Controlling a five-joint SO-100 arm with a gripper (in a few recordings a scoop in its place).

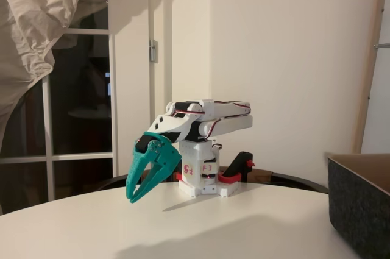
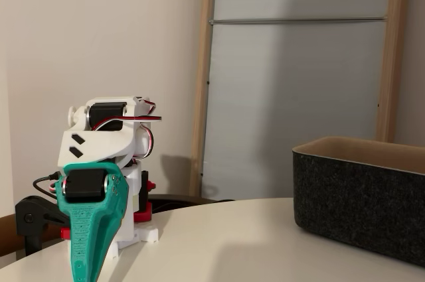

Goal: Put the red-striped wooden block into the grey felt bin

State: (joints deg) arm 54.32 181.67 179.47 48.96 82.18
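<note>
The white arm sits folded low over its base near the table's far edge. Its teal gripper points mostly outward over the white table, tips well above the surface, fingers shut with nothing between them. In the other fixed view the gripper hangs at the lower left, seen edge-on. The grey felt bin stands at the right edge of the table, well away from the gripper; its dark wall and tan inside show in the other fixed view. The red-striped wooden block is out of view.
A red-and-black clamp holds the arm's base to the table edge, also seen as a black clamp at the left. A window with a crumpled curtain stands behind. Bare tabletop lies between gripper and bin.
</note>
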